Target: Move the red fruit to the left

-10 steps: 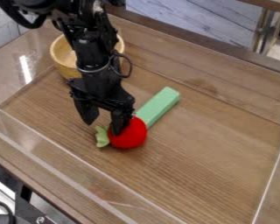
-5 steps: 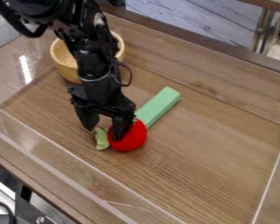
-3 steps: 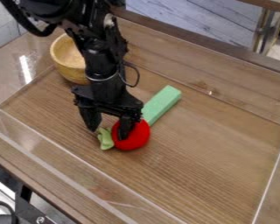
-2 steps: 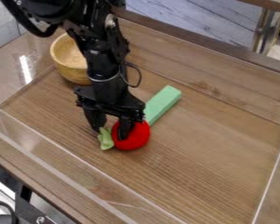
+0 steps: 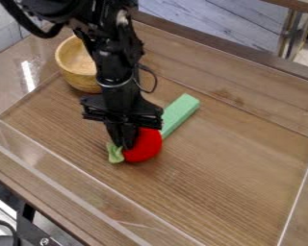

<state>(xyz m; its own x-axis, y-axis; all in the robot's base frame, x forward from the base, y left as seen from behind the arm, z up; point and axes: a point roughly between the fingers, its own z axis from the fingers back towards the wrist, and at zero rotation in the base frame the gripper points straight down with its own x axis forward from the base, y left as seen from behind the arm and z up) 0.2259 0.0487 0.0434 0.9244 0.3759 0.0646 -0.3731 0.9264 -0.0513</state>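
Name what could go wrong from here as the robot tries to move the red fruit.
The gripper is shut at the leafy stem side of the red fruit, and its hold is unclear: the fruit might slip or stay behind.

The green block lies close by the fruit, so a sideways move could nudge it.

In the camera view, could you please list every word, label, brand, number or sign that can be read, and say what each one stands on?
There is no readable text: none shows on the red fruit, the light-green block, the wooden bowl or the table.
The arm is too dark and small to tell whether it bears any markings.
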